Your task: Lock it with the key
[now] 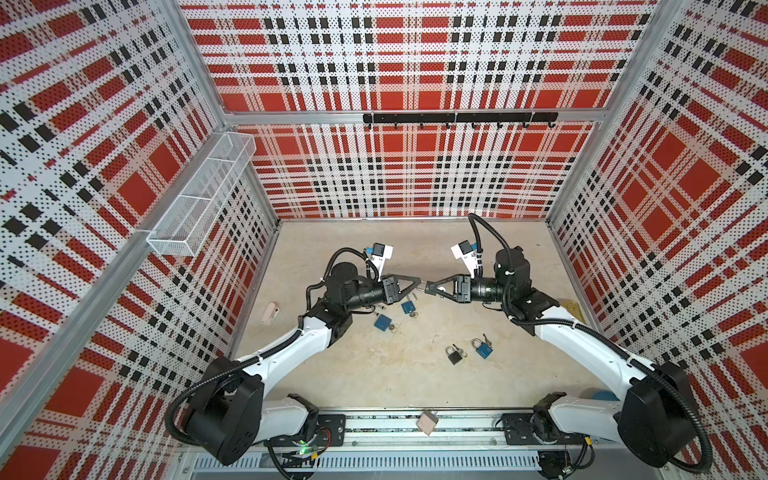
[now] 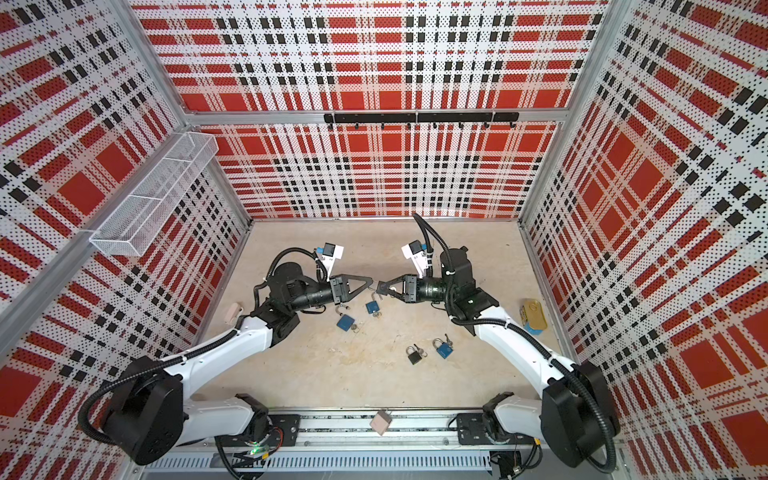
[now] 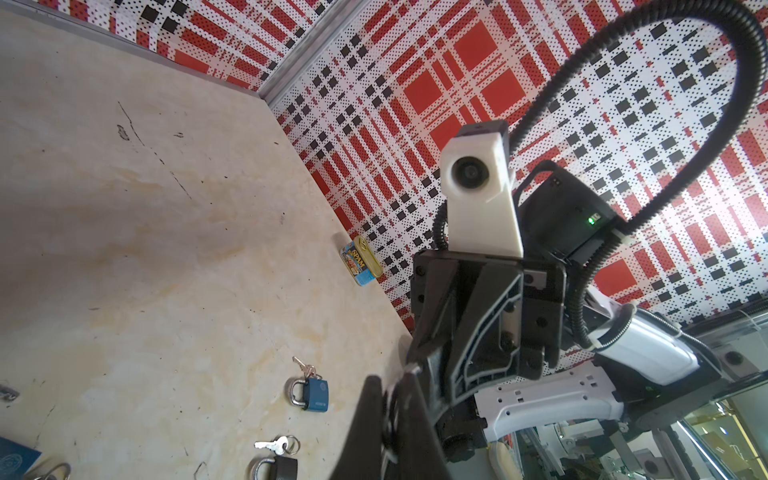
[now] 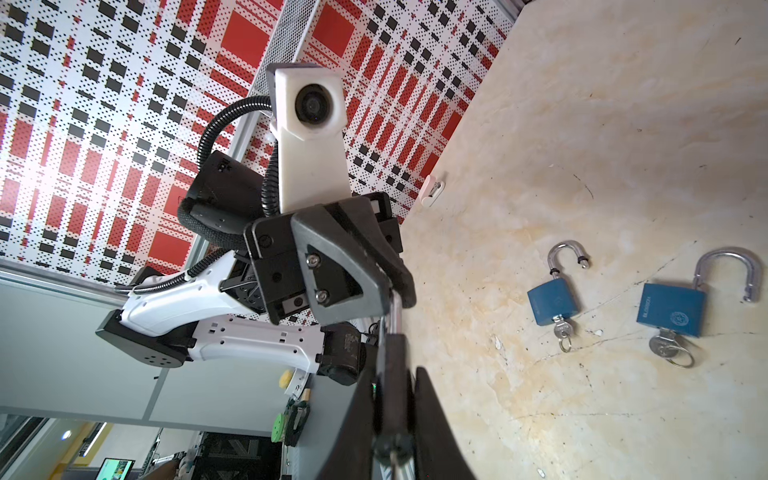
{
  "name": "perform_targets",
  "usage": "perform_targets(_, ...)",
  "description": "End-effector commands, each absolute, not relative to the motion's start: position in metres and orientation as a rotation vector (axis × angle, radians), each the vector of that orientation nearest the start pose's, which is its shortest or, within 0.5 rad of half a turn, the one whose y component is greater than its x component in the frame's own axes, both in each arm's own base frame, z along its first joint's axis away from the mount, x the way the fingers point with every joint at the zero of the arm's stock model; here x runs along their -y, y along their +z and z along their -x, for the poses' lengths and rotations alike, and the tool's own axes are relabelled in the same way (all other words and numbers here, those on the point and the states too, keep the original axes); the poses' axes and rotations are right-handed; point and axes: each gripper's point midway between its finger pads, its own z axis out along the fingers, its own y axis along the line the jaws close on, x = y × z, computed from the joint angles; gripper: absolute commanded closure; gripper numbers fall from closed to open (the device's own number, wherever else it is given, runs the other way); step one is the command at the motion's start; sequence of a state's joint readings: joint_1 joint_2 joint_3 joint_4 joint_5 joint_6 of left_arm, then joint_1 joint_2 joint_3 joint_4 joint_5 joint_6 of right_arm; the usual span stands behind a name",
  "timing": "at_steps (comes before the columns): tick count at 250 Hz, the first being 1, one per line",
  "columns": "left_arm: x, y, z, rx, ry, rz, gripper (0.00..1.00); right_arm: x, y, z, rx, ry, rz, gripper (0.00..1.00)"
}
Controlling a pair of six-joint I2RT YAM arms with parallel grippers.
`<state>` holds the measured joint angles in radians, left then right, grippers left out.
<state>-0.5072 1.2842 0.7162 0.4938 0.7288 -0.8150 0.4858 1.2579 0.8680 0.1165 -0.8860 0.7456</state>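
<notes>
Pressed together on a thin silver piece [image 4: 395, 309], the left jaws met the right jaws nose to nose above the middle of the bench [image 1: 374, 386]. The right jaws pinched the flat sides of the held padlock [image 4: 392, 365], a dark one seen edge-on, from which that piece stuck out. Whether the piece was the shackle or a key could not be told. The pose looked chosen so that one arm could brace the lock body in the air while the other pushed or twisted its thin end. A lock lying loose on the bench would not allow that. The locking step seemed in hand, not finished.

On the bench lay three blue padlocks and one black padlock [image 1: 454, 356], five locks in all with the held one. Two blue ones [image 1: 408, 307] [image 1: 382, 322] lay just below the tips, shackles swung open, a key [image 4: 561, 328] in each keyway. The third blue padlock [image 1: 483, 350] lay beside the black one, both shackles seemingly seated, with loose keys [image 3: 305, 368] next to each. One tin [image 2: 532, 316] lay by the right wall.
</notes>
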Motion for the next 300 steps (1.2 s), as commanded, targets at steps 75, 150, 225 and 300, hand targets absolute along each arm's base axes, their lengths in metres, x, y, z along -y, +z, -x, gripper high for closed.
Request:
perform_targets(75,0.295,0.222,-0.274,-2.016,-1.466,-0.322,1.0,-0.301,0.344,-0.232,-1.699,1.774,0.7,1.0)
perform_targets(150,0.301,0.223,-0.272,-2.005,-1.439,-0.334,1.0,-0.3,0.346,-0.23,-1.69,1.781,0.704,1.0)
perform_targets(225,0.314,0.223,-0.262,-2.012,-1.451,-0.361,1.0,-0.298,0.344,-0.231,-1.699,1.748,0.685,1.0)
perform_targets(300,0.32,0.222,-0.245,-2.023,-1.475,-0.359,1.0,-0.298,0.343,-0.236,-1.696,1.721,0.671,1.0)
